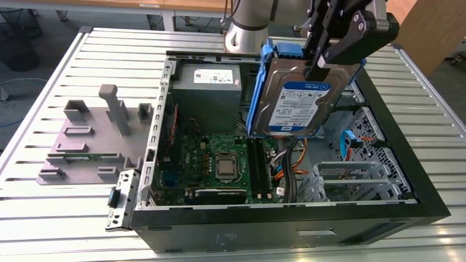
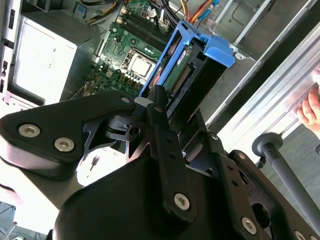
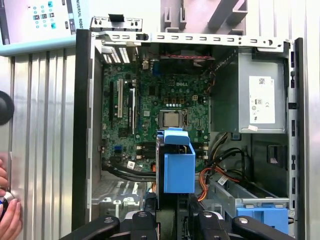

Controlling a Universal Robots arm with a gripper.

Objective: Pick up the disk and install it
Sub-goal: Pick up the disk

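Disk [image 1: 297, 109] in its blue carrier, clamped between the closed jaws of the gripper [image 1: 318, 61], hangs above the open computer case [image 1: 291, 215], over the motherboard [image 1: 211, 155].

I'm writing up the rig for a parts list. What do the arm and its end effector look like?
The arm is a round, silver-grey metal tube. The end effector is matte black, built of flat, rounded linkage plates joined by silver screw heads, tapering to narrow black fingers.
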